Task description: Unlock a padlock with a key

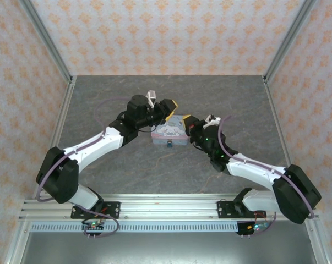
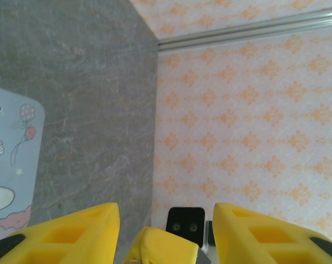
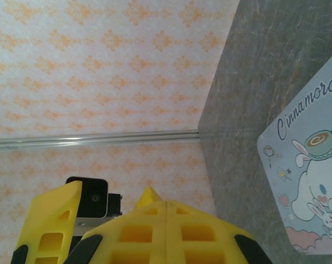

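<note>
Top external: you have a pale blue tin (image 1: 170,132) lying flat in the middle of the grey surface (image 1: 99,104), its cartoon lid facing up. The lid is on, so you cannot see what it holds. The tiny teal-blue padlock (image 1: 169,145) sits at the middle of the tin's near edge. Your left gripper (image 1: 170,104) hangs just beyond the tin's far left corner. Your right gripper (image 1: 189,123) is just beside the tin's right edge. From this height you cannot tell how either pair of fingers stands.

Left wrist: your left fingers (image 2: 72,234) are apart, one yellow pad at each side of the bottom edge, and you can see nothing pinched between them. Through the gap you see the yellow tip of the right gripper (image 2: 160,245), with a small black camera block (image 2: 186,223) just behind it. A rounded corner of the tin (image 2: 11,165), with balloons drawn on it, lies at the left on the grey surface. The patterned wall (image 2: 254,121) takes the right half.

Right wrist: your right fingers (image 3: 138,234) are pressed together, with only a thin seam between the yellow pads. You cannot tell whether anything is caught in that seam. One left finger (image 3: 50,220) stands just to the left of them. At the right edge is the tin's lid (image 3: 314,181), showing a white long-eared character and cursive lettering.
</note>
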### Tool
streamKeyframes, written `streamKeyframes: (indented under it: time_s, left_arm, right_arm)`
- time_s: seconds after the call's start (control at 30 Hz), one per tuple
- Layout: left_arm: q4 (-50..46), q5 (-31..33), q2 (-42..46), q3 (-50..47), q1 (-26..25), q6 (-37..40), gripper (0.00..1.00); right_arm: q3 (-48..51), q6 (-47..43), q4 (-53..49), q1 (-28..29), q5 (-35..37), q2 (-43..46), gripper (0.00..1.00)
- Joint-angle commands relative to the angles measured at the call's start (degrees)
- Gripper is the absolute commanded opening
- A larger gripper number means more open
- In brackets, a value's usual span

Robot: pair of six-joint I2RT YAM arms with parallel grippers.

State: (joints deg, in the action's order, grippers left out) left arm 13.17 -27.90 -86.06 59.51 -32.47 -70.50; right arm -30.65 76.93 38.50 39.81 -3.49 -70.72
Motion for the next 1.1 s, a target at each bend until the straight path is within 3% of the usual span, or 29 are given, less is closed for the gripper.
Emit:
streamKeyframes:
  time_s: [0.0,0.33,0.43,0.83,1.07]
  left_arm:
    - [0.46,-2.43,-1.07,-0.68,-1.14,-0.17,0.47]
    - [1.32,-1.58,-2.62,-2.15,-1.72,-0.12,0.4]
    - [2.55,-1.2,-2.62,-2.91,-1.81,-0.84,0.31]
    - [5.94,0.3,-2.35,-4.16,-2.47,-3.05,0.18]
    - [6.7,0.52,-2.62,-3.62,-3.04,-3.75,0.17]
  right_arm:
    - [-2.21,-2.32,1.05,-0.08,-1.48,-0.91,0.0]
    - [-1.93,-1.95,1.06,-0.16,0.01,-0.74,0.0]
    - [-1.71,-1.8,1.08,-0.17,0.46,-0.74,0.0]
    - [-0.22,-0.55,2.19,-0.31,2.17,-1.09,0.0]
    - [0.13,-0.26,2.69,-0.33,2.34,-1.23,0.0]
